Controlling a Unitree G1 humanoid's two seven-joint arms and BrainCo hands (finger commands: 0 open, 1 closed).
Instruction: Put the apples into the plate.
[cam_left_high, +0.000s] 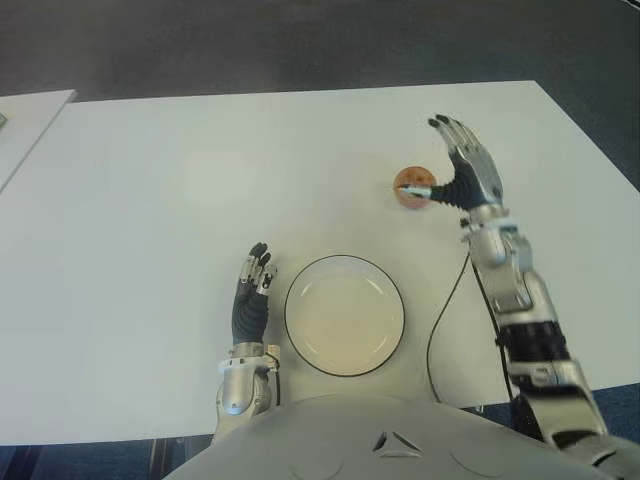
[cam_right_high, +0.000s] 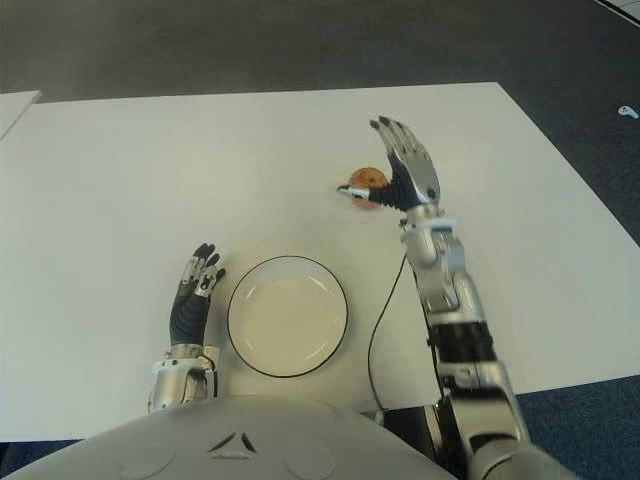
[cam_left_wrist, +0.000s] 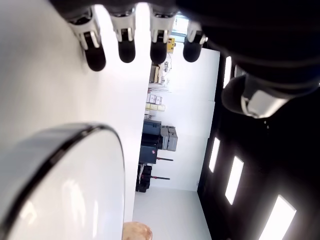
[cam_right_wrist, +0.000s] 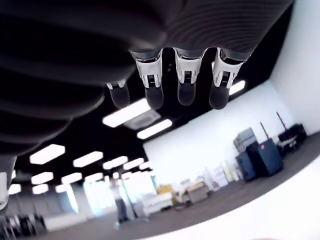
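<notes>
One reddish-orange apple (cam_left_high: 408, 187) sits on the white table (cam_left_high: 180, 180), beyond the plate and to its right. The round white plate (cam_left_high: 345, 314) with a dark rim lies empty near the table's front edge. My right hand (cam_left_high: 455, 165) is raised just right of the apple with its fingers (cam_right_wrist: 186, 90) stretched straight and holding nothing. Its thumb tip shows against the apple's left side; I cannot tell whether they touch. My left hand (cam_left_high: 252, 290) shows just left of the plate, fingers (cam_left_wrist: 126, 50) extended and empty. The left wrist view also catches the plate's rim (cam_left_wrist: 75, 132) and the apple (cam_left_wrist: 136, 231) far off.
A black cable (cam_left_high: 440, 320) runs along the table from my right arm, right of the plate. The corner of a second table (cam_left_high: 25, 115) stands at the far left. Dark floor lies beyond the table's far edge.
</notes>
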